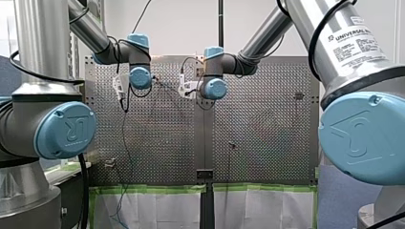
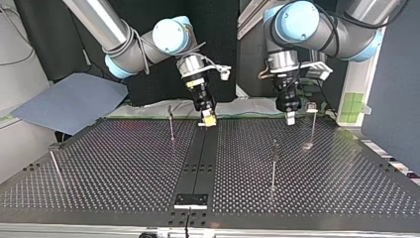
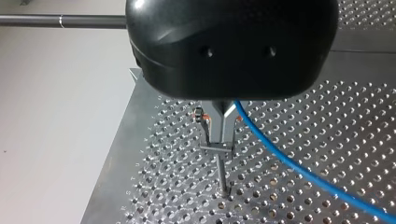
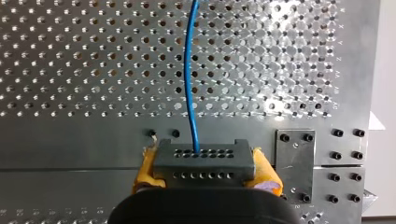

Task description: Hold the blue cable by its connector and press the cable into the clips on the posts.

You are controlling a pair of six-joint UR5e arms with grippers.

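Note:
The blue cable runs straight ahead from a grey connector, which my right gripper holds shut between its yellow pads. In the top view this gripper hangs over the table's middle strip at the back. My left gripper has its metal fingers shut, and the blue cable leaves them sideways over the table. Its tips sit at the clip of a thin post. In the top view my left gripper hangs beside a clip post.
More thin posts stand on the perforated table: one near my right gripper, one in the middle, one at the top view's left edge. The left wrist view shows the table's edge close beside the post.

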